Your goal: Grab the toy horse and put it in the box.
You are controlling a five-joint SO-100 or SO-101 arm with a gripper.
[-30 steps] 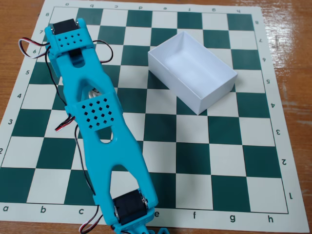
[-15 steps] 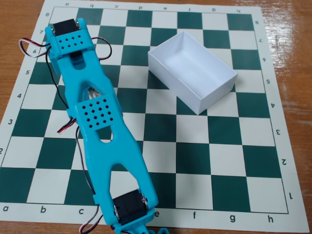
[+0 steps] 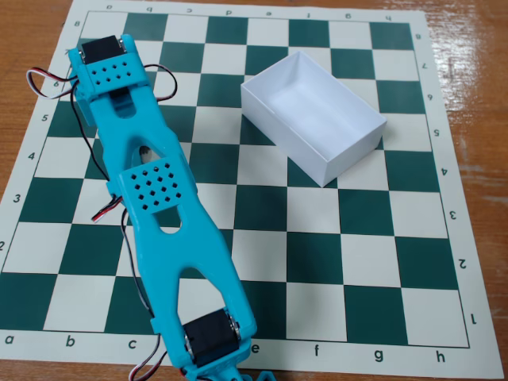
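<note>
One fixed view only, looking down on a green-and-white chessboard mat point(image 3: 317, 238) laid on a wooden worktop point(image 3: 476, 79). Landmark is the box point(image 3: 313, 119): white, open-topped, low walls, sitting skewed to the mat's squares in the upper right part of the mat, inside empty as far as visible. Cyan arm point(image 3: 155, 190) lies left of the box, well apart from it, stretched in a long diagonal from the lower edge of the frame up toward the mat's top-left corner. Black servo block point(image 3: 210, 337) sits at the arm's lower end, far below and left of the box; another black servo point(image 3: 103, 49) sits at the upper end, left of the box and a little higher. Two perforated cyan plates show along the arm, one near the upper servo, one at mid-length. Red, white and black wires point(image 3: 44, 83) loop out on the side of the arm away from the box. Through a slot in the arm between the two plates, a small grey-and-white bit point(image 3: 145, 151) shows, left of the box and slightly lower; it could be the toy horse but it is too small and too covered to say. The jaws sit underneath the arm body, hidden from this camera; they are shut, but cannot tell if they are clamped on anything thin.
</note>
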